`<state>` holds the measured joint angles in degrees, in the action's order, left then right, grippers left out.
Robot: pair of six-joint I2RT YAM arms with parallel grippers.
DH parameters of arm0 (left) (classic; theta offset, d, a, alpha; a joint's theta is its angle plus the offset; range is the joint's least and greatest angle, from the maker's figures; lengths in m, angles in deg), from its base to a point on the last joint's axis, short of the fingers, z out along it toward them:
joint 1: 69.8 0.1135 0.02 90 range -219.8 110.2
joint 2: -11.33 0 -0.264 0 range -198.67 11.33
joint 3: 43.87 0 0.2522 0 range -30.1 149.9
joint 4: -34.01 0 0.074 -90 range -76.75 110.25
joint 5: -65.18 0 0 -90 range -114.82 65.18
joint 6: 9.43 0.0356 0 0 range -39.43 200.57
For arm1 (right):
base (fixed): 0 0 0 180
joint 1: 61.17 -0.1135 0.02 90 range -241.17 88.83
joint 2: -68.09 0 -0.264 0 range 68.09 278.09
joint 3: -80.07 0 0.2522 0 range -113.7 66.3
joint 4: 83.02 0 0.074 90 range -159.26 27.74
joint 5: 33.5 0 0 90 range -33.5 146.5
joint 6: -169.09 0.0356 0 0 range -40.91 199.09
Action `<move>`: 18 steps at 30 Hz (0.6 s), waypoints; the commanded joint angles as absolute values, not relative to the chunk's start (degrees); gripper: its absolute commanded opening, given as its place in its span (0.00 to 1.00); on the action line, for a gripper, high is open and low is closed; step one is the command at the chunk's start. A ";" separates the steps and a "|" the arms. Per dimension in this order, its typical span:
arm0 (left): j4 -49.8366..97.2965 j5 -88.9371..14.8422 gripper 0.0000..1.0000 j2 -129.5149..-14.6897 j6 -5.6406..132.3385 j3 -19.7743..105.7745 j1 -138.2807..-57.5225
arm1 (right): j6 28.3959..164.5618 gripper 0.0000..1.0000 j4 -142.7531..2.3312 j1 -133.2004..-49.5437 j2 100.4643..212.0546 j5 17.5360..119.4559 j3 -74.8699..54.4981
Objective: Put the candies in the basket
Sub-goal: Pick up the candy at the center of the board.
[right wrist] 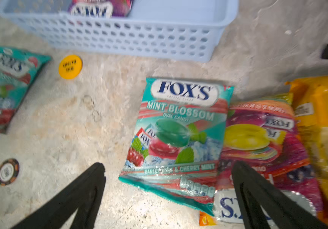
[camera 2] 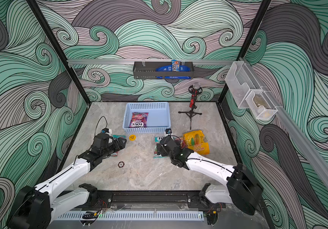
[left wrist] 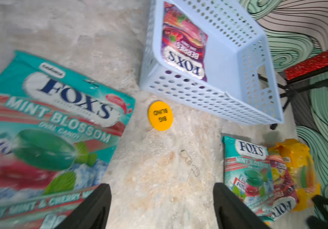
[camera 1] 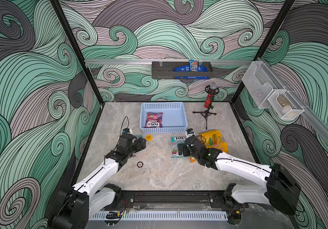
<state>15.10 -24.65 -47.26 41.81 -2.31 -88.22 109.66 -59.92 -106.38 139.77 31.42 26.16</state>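
You held the left pincer (left wrist: 161,185) and right pincer (right wrist: 168,163) open, gripping nothing. The purple bag (camera 1: 154,119) lay inside the basket (camera 1: 164,129). In front of the basket, on the bench (camera 1: 159,174), lay a teal bag (left wrist: 50,128), a second teal bag (right wrist: 179,128), the orange-red bag (right wrist: 258,134) and the yellow bag (camera 1: 214,140).

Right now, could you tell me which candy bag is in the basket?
The purple FOX'S bag: it alone lies inside the blue basket; the teal bags, orange-red bag and yellow bag lie outside it.

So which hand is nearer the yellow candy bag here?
Right. The right hand is over the teal bag and orange-red bag, just beside the yellow bag. The left hand is far off on the opposite side, by the other teal bag.
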 commanded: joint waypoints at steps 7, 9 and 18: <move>10.06 -14.78 0.99 -20.55 35.51 -11.31 -88.48 | 107.42 0.77 -65.88 -94.19 141.94 45.65 28.55; 9.73 -13.56 0.99 -14.36 34.16 -13.63 -88.52 | 108.55 0.77 -65.87 -94.22 143.69 46.64 28.42; 4.64 -6.58 0.99 -0.48 27.18 -18.71 -88.45 | 111.47 0.75 -69.26 -94.22 145.98 45.84 31.59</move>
